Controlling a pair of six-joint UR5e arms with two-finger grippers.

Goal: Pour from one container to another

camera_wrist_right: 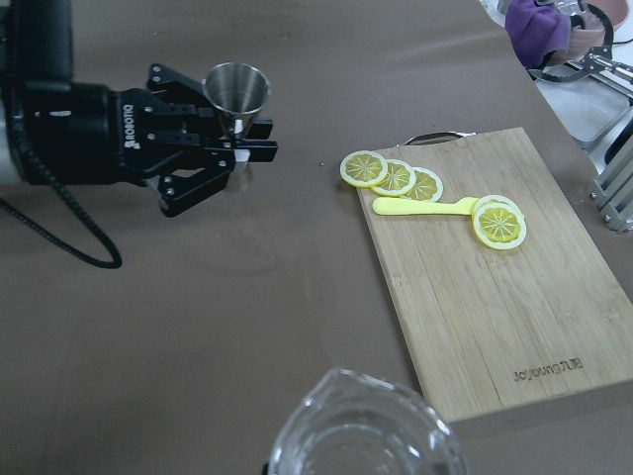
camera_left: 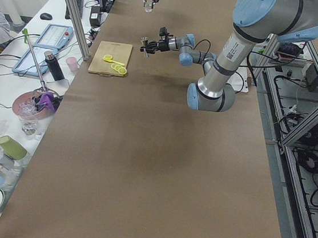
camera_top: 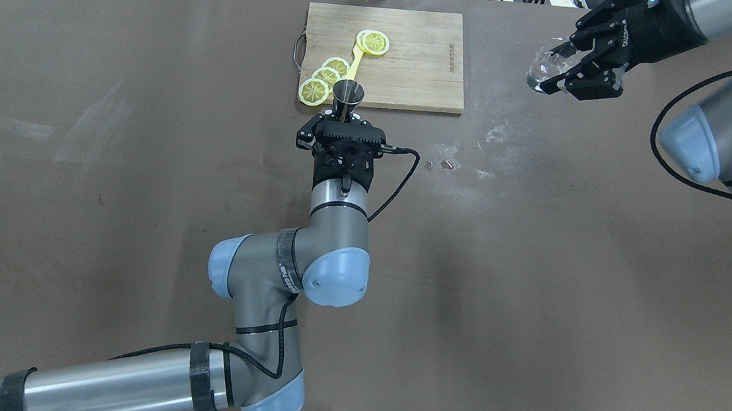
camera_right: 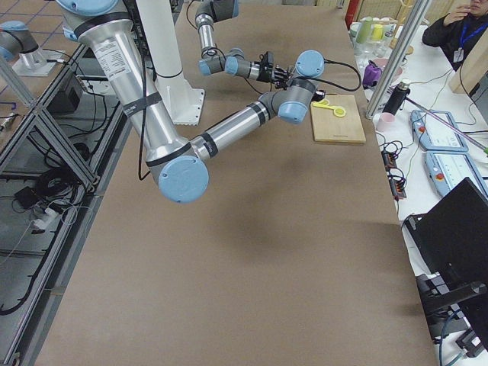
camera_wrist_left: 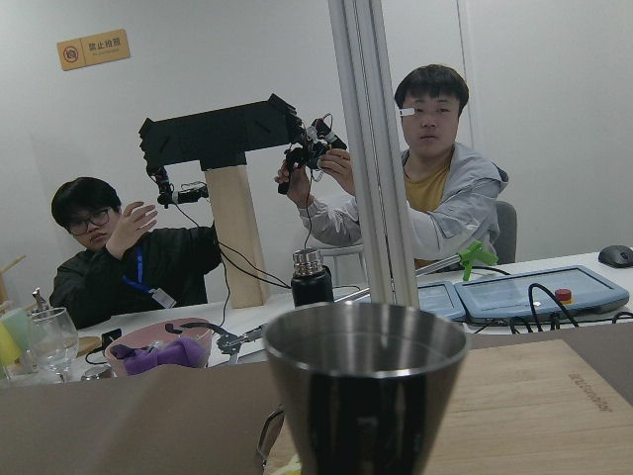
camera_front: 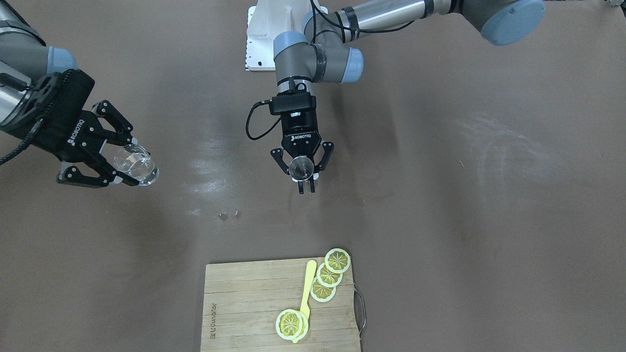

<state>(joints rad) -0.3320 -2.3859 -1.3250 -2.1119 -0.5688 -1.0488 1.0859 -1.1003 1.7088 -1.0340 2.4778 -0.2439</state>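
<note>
The left claw [camera_top: 345, 114] is clenched on the waist of the grey jigger [camera_wrist_right: 237, 91], holding it upright above the desk [camera_top: 146, 146], near the cutting board [camera_top: 412, 57] with its lemon slices [camera_wrist_right: 394, 176]; the right claw [camera_front: 133, 164] grasps the clear glass cup [camera_top: 545, 63], tilted, raised, well apart from the jigger.

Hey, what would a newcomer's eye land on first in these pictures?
Two arms, each holding a vessel: the left gripper grips a small grey steel hourglass-shaped jigger upright at mid-table, while the right gripper holds a small clear glass cup far off to its side. Yellow lemon slices lie on a wooden cutting board near the operators' edge.
</note>
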